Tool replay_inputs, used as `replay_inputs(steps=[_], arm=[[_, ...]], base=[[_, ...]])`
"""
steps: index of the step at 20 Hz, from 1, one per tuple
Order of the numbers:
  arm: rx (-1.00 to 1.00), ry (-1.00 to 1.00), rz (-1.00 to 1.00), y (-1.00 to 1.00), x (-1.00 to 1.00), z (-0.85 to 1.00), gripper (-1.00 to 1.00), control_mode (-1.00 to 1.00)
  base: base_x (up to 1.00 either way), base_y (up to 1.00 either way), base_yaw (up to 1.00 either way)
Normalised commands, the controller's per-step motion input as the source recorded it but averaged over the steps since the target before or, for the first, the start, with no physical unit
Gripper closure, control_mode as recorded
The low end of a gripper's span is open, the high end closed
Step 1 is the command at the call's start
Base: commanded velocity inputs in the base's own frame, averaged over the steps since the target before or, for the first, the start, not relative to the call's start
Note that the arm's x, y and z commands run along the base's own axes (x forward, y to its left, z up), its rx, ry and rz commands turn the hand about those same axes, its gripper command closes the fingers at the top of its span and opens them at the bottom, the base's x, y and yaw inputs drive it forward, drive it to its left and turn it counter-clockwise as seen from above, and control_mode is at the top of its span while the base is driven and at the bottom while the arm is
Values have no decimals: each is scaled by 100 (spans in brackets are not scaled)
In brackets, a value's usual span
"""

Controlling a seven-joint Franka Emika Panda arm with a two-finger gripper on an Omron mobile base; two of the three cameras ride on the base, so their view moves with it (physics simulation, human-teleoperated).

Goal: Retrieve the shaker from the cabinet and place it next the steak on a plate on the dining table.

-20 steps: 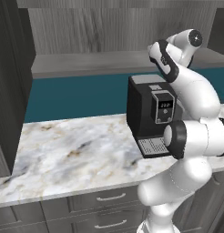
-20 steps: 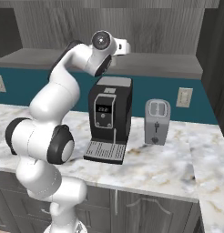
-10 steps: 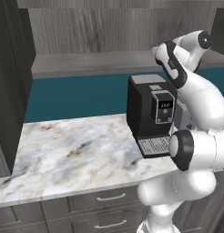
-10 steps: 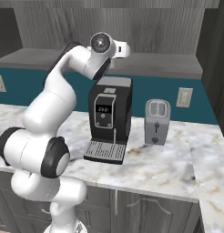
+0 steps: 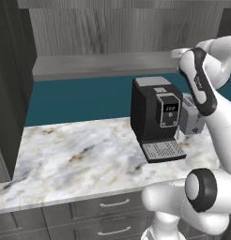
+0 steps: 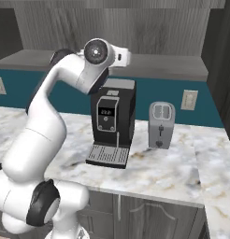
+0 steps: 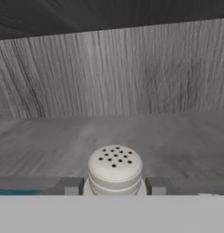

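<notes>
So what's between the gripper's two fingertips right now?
The shaker, held clear of the cabinet shelf; the hand view shows a fingertip on each side of it.

A home kitchen: a white-grey marble-topped counter (image 5: 80,157) carries a black coffee machine with a small display (image 6: 111,125) and a silver two-slot toaster (image 6: 161,125), against a teal wall (image 5: 75,101) with a pale wall socket (image 6: 189,99). Grey drawer fronts with silver handles (image 5: 112,204) sit below, grey wood-grain cabinet shelf (image 6: 159,66) above.

The robot arm (image 6: 46,135) is smooth, round and white, with dark bands at its joints and two small dark grey square fingertips (image 7: 70,185).
</notes>
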Motion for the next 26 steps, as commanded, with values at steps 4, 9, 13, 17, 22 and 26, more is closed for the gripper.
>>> replay_inputs(steps=[4,9,13,17,22,26], arm=[[9,0,0,-17,-100,36,100,-100],[11,0,0,-7,-100,30,100,-100],[3,1,0,24,-100,0,100,-100],[-3,-12,4,77,-100,-80,100,-100],[-23,-29,3,85,-100,-73,100,-100],[-17,-6,0,51,-100,-26,100,-100]], base=[[0,0,0],[0,0,0],[0,0,0],[0,0,0],[0,0,0],[0,0,0]])
